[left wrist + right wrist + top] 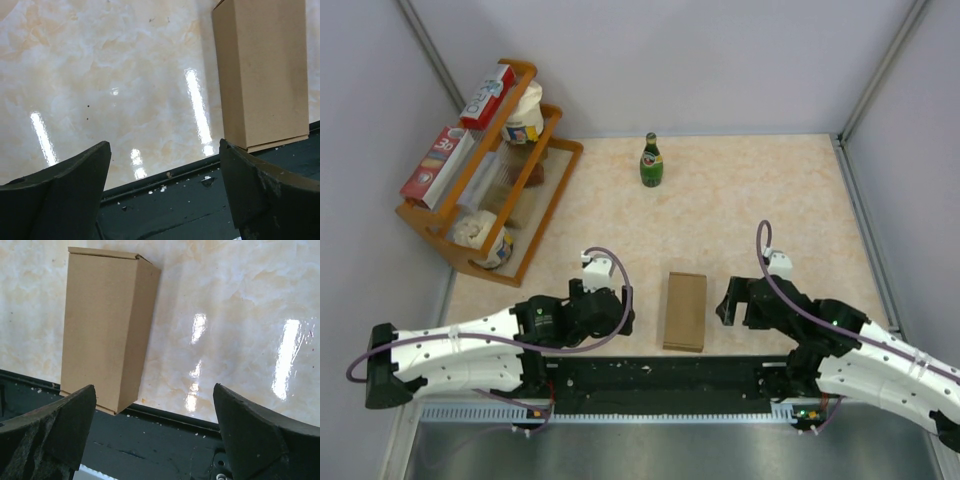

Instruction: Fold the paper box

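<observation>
- The table (770,200) is the biggest thing. A black strip (660,375) runs along its 6 o'clock edge.
- A wooden rack (545,215) stands at 10 o'clock, well away from the work.
- The paper box (685,311) lies flat at 6 o'clock on the table. Its near end sits right by the black strip. It looks like a closed brown carton (262,75), so I think the folding is done or almost done.
- The left claw (625,318) is at 9 o'clock from the box, spread wide and holding nothing.
- The right claw (732,300) is at 3 o'clock from the box, also spread wide and holding nothing. Neither claw touches the box.
- A green bottle (651,161) stands at 12 o'clock, far from the box.
- Next, I think both arms should back straight away without bumping the box. If the far flap (137,257) is sticking up a little, it needs one soft push.
</observation>
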Available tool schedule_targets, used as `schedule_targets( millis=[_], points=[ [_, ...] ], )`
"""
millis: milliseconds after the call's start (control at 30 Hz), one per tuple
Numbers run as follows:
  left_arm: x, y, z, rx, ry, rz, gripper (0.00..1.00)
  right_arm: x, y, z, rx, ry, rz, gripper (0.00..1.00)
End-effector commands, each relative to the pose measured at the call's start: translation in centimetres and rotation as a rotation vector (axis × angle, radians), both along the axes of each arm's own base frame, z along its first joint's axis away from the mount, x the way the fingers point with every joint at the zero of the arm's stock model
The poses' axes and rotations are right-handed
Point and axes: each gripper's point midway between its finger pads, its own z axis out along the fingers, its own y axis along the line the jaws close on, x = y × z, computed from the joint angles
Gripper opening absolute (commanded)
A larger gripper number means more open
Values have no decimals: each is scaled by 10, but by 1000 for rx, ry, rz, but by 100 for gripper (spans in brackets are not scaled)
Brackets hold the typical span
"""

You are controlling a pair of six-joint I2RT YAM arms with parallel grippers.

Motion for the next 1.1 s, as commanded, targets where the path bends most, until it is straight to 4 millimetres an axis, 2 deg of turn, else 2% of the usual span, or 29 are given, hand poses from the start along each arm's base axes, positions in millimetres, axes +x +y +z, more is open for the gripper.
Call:
schedule_targets(
  millis=[0,67,300,433,533,600,667,767,900,967,1067],
  points=[
    [-8,15,-9,17,31,15,93,3,-3,3,35,-21,-47,99],
    [-10,15,-10,-14,27,-1,93,2,-2,2,48,-8,-50,99],
    [-12,19,14,-134,-21,-31,93,2,-5,11,17,-24,-23,99],
    [-11,19,13,-130,-76,-90,93,3,-2,18,-8,-48,27,99],
    [-6,23,13,-131,-99,-65,93,11,9,30,43,-102,49,99],
    [0,27,14,-119,-128,-42,93,20,9,37,40,-123,28,99],
    [3,23,16,-105,-166,-82,94,29,8,38,23,-111,21,99],
    [14,21,12,-69,-182,-89,95,31,22,38,61,-73,82,99],
    [43,21,1,-71,-171,-69,95,41,34,39,66,-80,121,99],
    [57,22,0,-100,-161,-65,95,50,35,38,38,-78,120,99],
    [71,25,10,-110,-165,-59,96,60,26,37,-22,-80,95,99]
  ],
)
